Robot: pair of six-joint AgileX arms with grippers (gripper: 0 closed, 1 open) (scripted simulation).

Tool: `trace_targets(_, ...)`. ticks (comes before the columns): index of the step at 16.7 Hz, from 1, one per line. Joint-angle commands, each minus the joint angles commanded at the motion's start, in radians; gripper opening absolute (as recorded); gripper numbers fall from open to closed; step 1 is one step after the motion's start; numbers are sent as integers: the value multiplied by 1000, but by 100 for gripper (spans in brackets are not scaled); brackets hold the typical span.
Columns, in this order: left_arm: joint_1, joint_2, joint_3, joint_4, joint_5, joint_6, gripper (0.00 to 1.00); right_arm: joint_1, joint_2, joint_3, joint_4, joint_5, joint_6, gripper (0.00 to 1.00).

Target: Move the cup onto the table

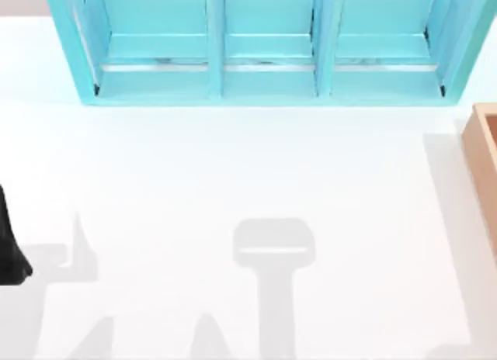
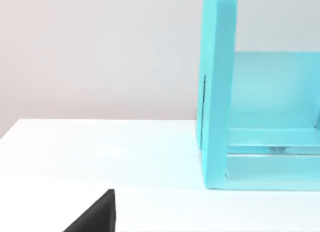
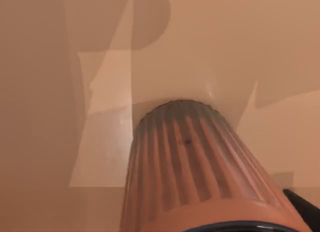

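The glossy white table (image 1: 233, 181) carries a turquoise shelf unit (image 1: 268, 46) at its far edge, a tan wooden box (image 1: 485, 154) right of that shelf, and grey shadows. No writing is legible. The left arm (image 1: 9, 247) sits left of the shelf. The ribbed cup (image 3: 195, 167) stands on the box's tan floor. I cannot tell either gripper's jaw state.

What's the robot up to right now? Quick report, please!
Right gripper close beside cup inside wooden box. Left arm parked at table's left edge. Nothing blocking.

Ribbed pinkish-brown tapered cup (image 3: 192, 167) standing on tan surface, glossy white table (image 1: 233, 181) bare
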Motion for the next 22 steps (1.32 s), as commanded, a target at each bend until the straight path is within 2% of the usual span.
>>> trace_targets(8,0,0,0,0,0,0,100,14,-8,11,-16,0,15,0)
trace_targets(18,0,0,0,0,0,0,100,384,-183,220,-409,-1,382,0)
trace_targets(22,0,0,0,0,0,0,100,413,-201,236,-436,-1,410,0)
